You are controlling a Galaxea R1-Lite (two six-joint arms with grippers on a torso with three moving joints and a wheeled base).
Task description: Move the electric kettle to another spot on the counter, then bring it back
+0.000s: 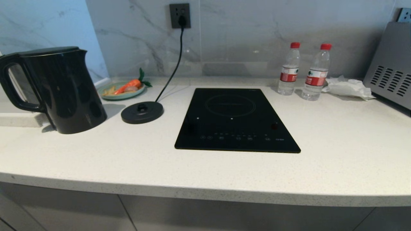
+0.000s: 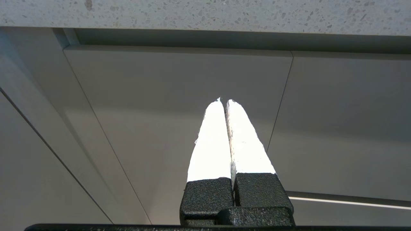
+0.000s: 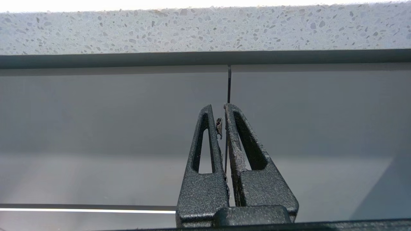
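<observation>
Head view showed the electric kettle (image 1: 59, 91) standing upright on the counter (image 1: 205, 175) at the far left, its loop handle turned toward the left edge of the picture and its small spout toward the right. It sat off its round black base disc (image 1: 142, 112), which lay just beside it to the right, not touching, with a black cord (image 1: 175, 65) running up from the disc to a dark wall socket (image 1: 179, 15). Behind the gap between kettle and disc, a shallow green plate (image 1: 121, 93) held a carrot and some pale food scraps. A black glass induction hob (image 1: 236, 120) lay flush in the middle of the worktop. Two clear water bottles (image 1: 289, 69) with red caps and red labels stood side by side near the marble backsplash to the right of the hob, with a crumpled white tissue (image 1: 348, 87) next to them and a grey vented appliance (image 1: 390, 80) at the far right edge. Neither arm appeared in that view. Both were below the worktop's rounded front edge, facing grey cabinet fronts (image 2: 160, 106). The left gripper (image 2: 224, 101) had its bright, pale fingers pressed together with nothing between them. The right gripper (image 3: 218, 107) had its dark, slotted fingers drawn together at the tips, likewise empty, pointing at the seam between two cabinet panels.
</observation>
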